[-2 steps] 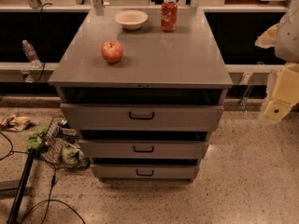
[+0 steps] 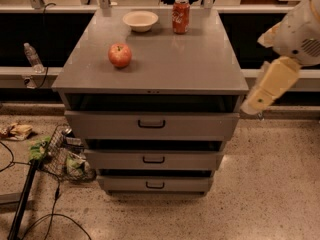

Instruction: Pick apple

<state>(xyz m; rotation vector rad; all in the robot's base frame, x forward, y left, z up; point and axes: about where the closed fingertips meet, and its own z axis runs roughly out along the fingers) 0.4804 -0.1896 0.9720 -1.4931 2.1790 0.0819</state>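
Observation:
The apple (image 2: 120,55), small, round and red with a stem dimple, sits on the left part of the grey cabinet top (image 2: 190,66), near the front. My arm (image 2: 280,76) comes in from the right edge, white and cream. My gripper (image 2: 250,108) hangs at its lower end beside the cabinet's right front corner, above the top's level and far to the right of the apple. It holds nothing that I can see.
A cream bowl (image 2: 140,20) and a red soda can (image 2: 180,15) stand at the back of the cabinet top. Three drawers (image 2: 151,124) with handles face me. A wire basket (image 2: 65,156), cables and a pole lie on the floor at left. A water bottle (image 2: 33,57) rests on the left ledge.
My arm has swung left, bringing its lower end close to the cabinet's right front corner. The apple, bowl and can have not moved.

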